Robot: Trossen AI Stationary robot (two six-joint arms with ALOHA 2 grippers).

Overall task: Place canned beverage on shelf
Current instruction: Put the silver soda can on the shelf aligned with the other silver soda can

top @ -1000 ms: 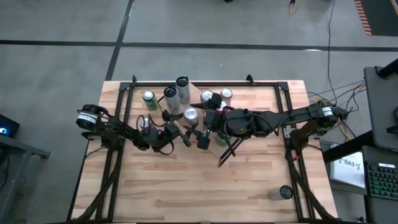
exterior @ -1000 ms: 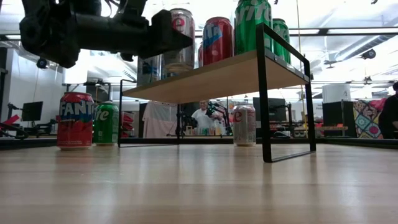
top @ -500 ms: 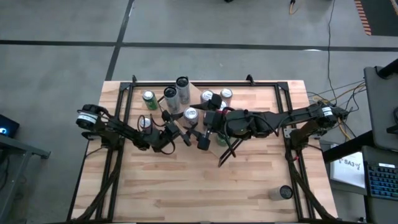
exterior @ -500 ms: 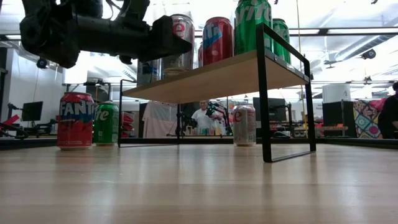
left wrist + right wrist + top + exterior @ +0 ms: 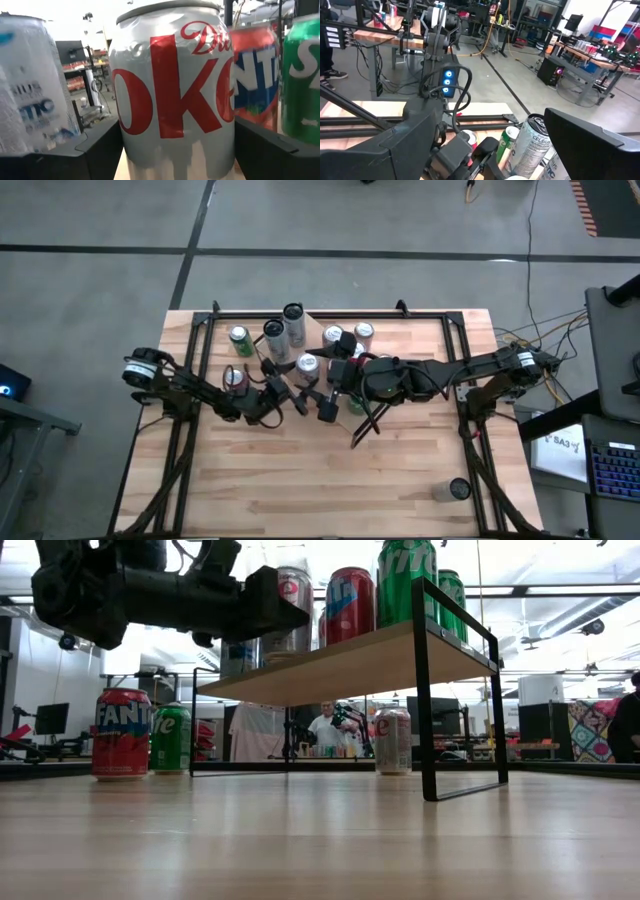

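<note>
A silver Diet Coke can stands upright on the shelf, a light-wood board on black end frames, near the board's left end. My left gripper reaches level from the table's left, its open fingers flanking the can's lower wall; the low view shows it in front of the can. A red can and green Sprite cans share the board. My right gripper hovers open, high above the shelf, holding nothing. My left gripper has one finger and the other close against opposite sides of the Diet Coke can's lower wall, coming level from the table's left. Whether they touch the can I cannot tell. The can rests upright on the shelf board.
On the table left of the shelf stand a red Fanta can and a green can. Two tall cans stand behind, another Diet Coke can beyond the shelf, and a lone can near the front right corner.
</note>
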